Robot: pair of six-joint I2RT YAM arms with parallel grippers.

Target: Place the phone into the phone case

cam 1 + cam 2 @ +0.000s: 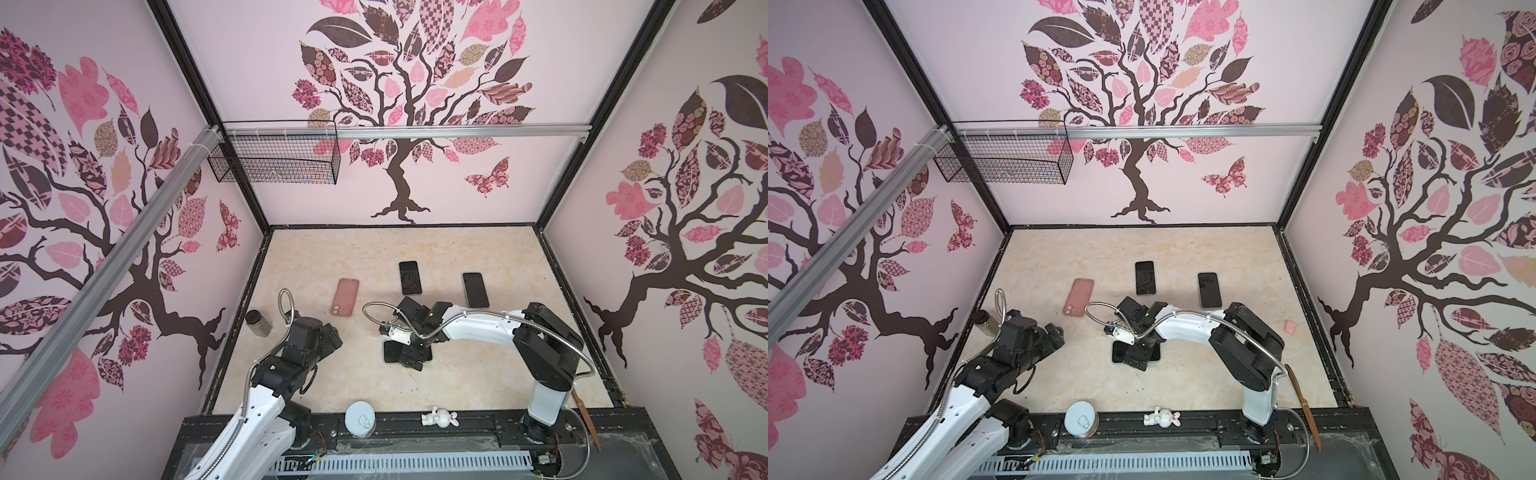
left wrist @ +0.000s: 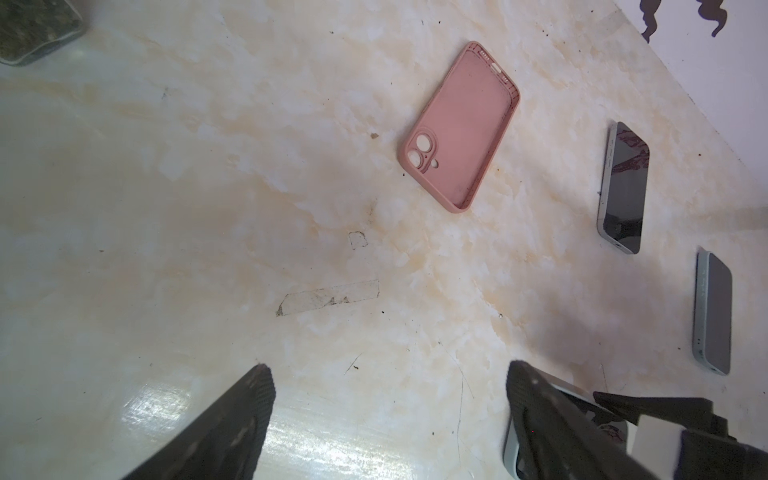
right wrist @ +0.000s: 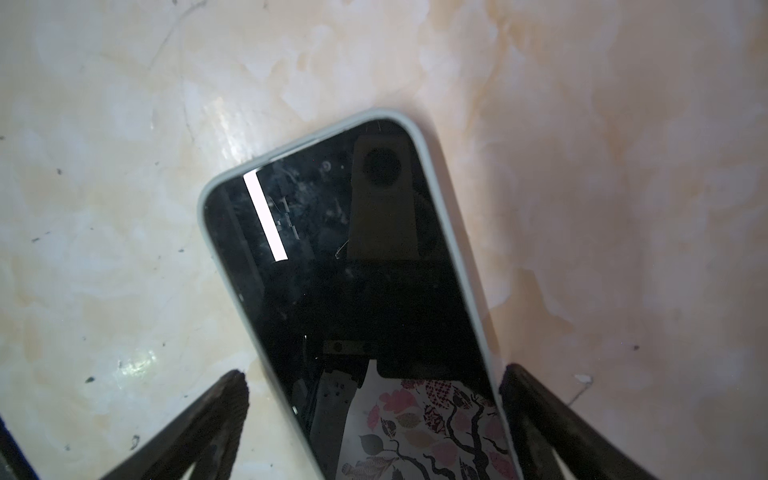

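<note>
R jaws wide astride phone [image 3: 365,291]

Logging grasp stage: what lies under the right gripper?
A dark-screened phone with a pale rim lies on the table, screen up, framed by the open right gripper. In both top views that gripper covers most of it.

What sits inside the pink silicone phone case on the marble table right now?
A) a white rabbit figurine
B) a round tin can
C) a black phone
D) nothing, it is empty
D: the pink silicone phone case lies open side up, its bare inner face and camera holes showing; the grey-edged black phone lies outside it, between the open jaws of the right gripper.
</note>
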